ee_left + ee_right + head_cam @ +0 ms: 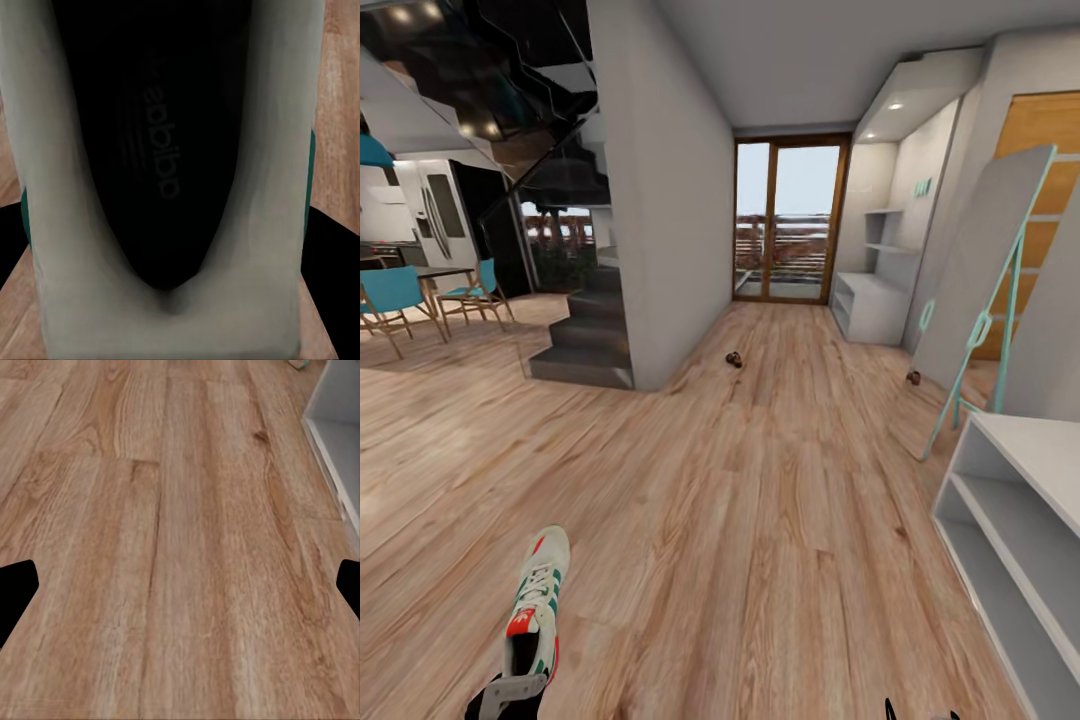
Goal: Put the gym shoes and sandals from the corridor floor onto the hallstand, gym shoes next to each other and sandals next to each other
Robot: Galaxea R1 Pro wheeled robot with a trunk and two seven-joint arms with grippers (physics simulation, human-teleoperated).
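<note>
The left gripper (pixel 510 690) clamps the heel of a gym shoe (pixel 537 600), held at near left above the corridor floor (pixel 760 520). The right gripper (pixel 180 585) is spread wide over bare planks. The hallstand (pixel 1010 520) stands near right; two small brown sandals (pixel 733 359) lie far ahead.

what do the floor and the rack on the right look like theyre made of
Corridor floor: wood-look planks, going by the grain, knots and seams, with a faint satin sheen. Shoe rack: smooth matte light grey panels, probably painted or laminated board; no grain shows.
</note>
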